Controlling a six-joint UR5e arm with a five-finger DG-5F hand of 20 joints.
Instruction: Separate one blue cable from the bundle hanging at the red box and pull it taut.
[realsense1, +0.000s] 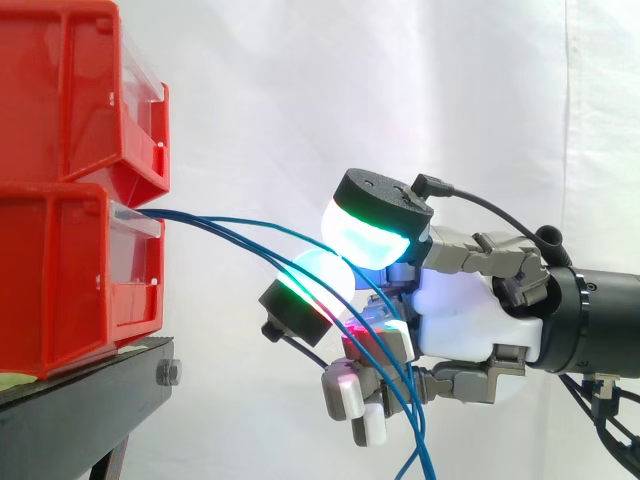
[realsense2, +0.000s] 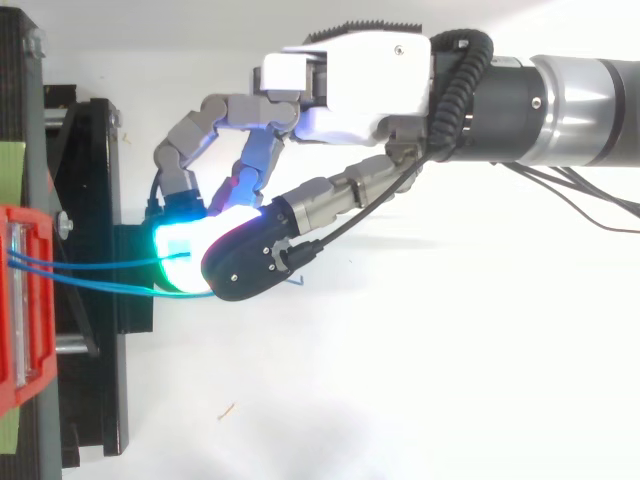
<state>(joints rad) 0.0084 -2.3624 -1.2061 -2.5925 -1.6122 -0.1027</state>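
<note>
From the red box (realsense1: 70, 280), the blue cable (realsense2: 100, 266) runs out along its long axis straight away from the box front, sloping slightly downward, to my hand (realsense1: 470, 320), which sits well out from the box on that same line. As far as I can judge, the fingers (realsense1: 372, 235) are curled with two glowing pads pressed together on that one strand, while the rest of the bundle (realsense1: 418, 440) slips past the near side of the lower pad and hangs slack below the palm. Tautening it therefore means drawing directly away from the box.
</note>
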